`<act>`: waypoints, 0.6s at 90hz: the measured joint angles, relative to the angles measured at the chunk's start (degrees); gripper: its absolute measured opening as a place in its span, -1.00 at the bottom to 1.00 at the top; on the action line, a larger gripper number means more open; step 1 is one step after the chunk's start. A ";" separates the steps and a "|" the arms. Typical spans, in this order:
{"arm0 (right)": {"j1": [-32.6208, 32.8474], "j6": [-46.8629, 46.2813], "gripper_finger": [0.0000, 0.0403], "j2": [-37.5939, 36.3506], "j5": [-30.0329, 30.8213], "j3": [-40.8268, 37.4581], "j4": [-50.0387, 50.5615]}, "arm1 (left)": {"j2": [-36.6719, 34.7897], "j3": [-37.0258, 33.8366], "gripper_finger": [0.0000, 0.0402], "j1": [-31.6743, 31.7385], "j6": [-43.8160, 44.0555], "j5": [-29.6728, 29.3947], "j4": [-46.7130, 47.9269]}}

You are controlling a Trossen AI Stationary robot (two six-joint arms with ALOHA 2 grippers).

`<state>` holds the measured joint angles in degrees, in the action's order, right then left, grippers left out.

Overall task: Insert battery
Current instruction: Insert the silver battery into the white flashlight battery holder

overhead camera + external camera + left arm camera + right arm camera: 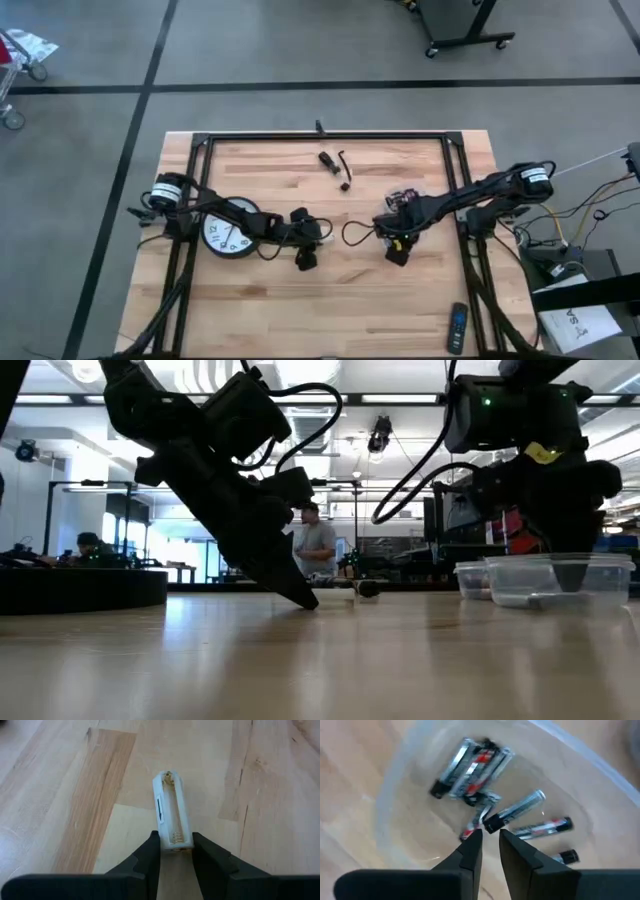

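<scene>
The left claw [176, 851] grips one end of the empty battery holder [171, 810], which lies flat on the counter [60, 820] and runs straight out ahead of the fingers, its spring contacts and arrow mark showing upward. The right claw [490, 845] hangs over a clear tub [395, 820] of loose batteries [470, 765]. Its fingers stand narrow with nothing yet between them, and the dark end of one battery [512, 812] lies just beyond their tips.

To pick well, I judge the right claw should widen a little, straddle that one battery across its body and avoid pinching its neighbours. The left claw should keep the holder flat and open-side up, so the battery can go in to suit the arrow.

Bare counter lies ahead of the holder. Beside the left arm sits a wall clock [228, 236]; farther off lie small dark parts [335, 165], and a remote [456, 328] rests well in front of the right arm near the counter's edge.
</scene>
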<state>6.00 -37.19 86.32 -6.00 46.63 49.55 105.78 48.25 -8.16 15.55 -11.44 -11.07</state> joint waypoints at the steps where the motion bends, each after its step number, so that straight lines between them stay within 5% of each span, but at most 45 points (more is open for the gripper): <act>1: 0.00 -0.21 -0.73 0.00 0.01 0.00 0.33 | 0.00 0.00 -0.57 0.00 0.00 0.00 0.00; 35: -0.02 -9.16 -0.36 0.02 2.58 -0.04 0.02 | 0.00 0.00 -0.57 0.00 0.00 0.00 -0.04; 54: -0.04 -12.31 -0.35 0.72 4.19 -0.04 -1.35 | 0.00 0.00 -0.57 0.00 0.00 -0.02 -0.04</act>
<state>5.96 -49.50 87.05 -1.81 46.59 48.21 105.78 48.25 -8.16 15.55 -11.46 -11.11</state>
